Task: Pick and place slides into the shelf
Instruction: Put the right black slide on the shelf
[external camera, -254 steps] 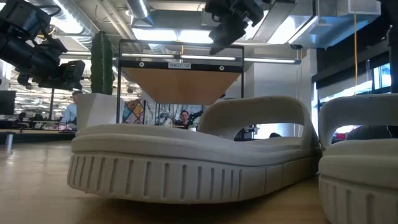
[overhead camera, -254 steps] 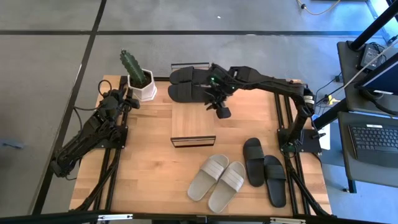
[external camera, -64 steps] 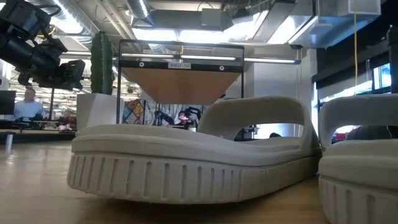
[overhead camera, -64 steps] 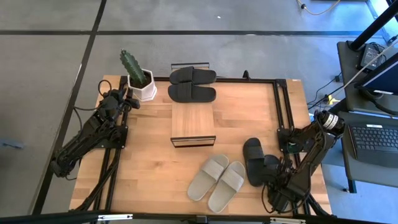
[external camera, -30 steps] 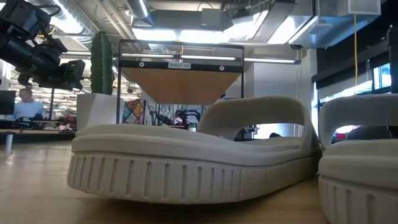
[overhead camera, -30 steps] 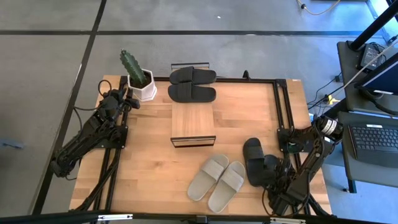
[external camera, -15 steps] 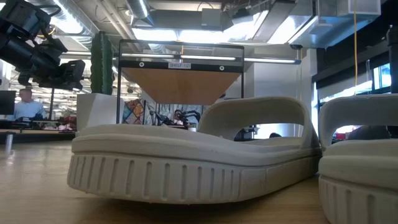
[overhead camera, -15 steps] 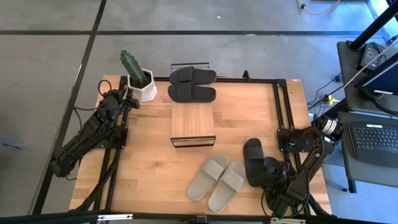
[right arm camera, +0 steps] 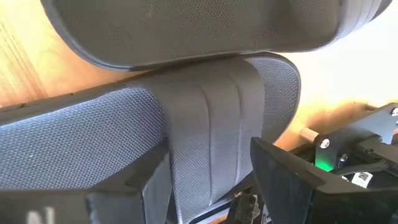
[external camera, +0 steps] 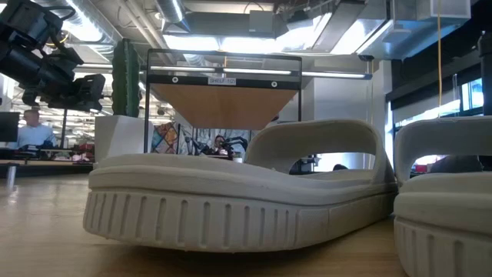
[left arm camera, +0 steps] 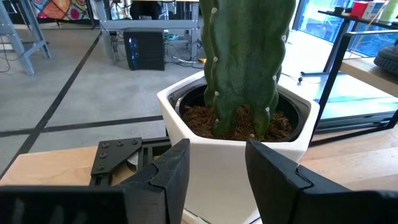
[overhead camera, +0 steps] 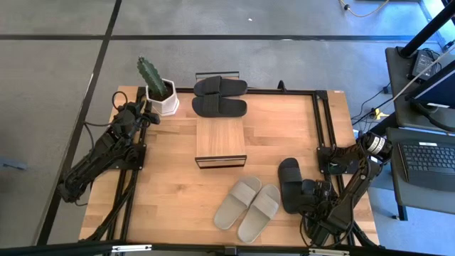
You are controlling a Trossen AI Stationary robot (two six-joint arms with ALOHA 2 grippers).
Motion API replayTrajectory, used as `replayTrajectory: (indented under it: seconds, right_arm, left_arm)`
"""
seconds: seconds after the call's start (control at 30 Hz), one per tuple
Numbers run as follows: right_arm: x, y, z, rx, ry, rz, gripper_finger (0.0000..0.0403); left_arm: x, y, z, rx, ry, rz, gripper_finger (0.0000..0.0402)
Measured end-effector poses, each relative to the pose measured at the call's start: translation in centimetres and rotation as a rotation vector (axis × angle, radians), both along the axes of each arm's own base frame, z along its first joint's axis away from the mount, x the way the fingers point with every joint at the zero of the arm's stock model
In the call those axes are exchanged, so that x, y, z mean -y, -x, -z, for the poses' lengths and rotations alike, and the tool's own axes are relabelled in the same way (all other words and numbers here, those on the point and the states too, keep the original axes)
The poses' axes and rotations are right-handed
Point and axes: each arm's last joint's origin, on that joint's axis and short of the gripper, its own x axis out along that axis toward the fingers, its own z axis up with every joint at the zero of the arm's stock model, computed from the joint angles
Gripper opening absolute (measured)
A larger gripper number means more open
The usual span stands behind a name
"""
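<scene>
My right gripper hangs open, pointing steeply down over the right slide of the near-right black pair. Its fingers stand on either side of that slide's ribbed strap; I cannot tell whether they touch it. A beige pair lies sole-down near the front edge. Another black pair lies at the far end of the wood-topped shelf. My left gripper waits open at the far left, facing the cactus pot.
A white pot with a green cactus stands at the far left corner, just ahead of my left gripper. Dark frame rails run along both sides of the table. Bare wood lies between the shelf and the beige pair.
</scene>
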Motion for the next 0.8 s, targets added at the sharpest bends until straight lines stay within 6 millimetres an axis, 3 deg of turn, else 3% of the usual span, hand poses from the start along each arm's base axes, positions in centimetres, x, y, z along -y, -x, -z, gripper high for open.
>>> replayTrajectory:
  seconds: [0.57,0.8]
  right_arm:
    - [-0.01,0.00,0.00,0.001,0.000,0.003,0.0207]
    - [-0.03,-0.02,0.01,0.003,-0.003,0.004,0.0155]
  left_arm:
    - [0.00,0.00,0.00,0.000,0.000,0.000,0.0147]
    - [0.00,0.00,-0.01,0.000,-0.001,0.000,0.0147]
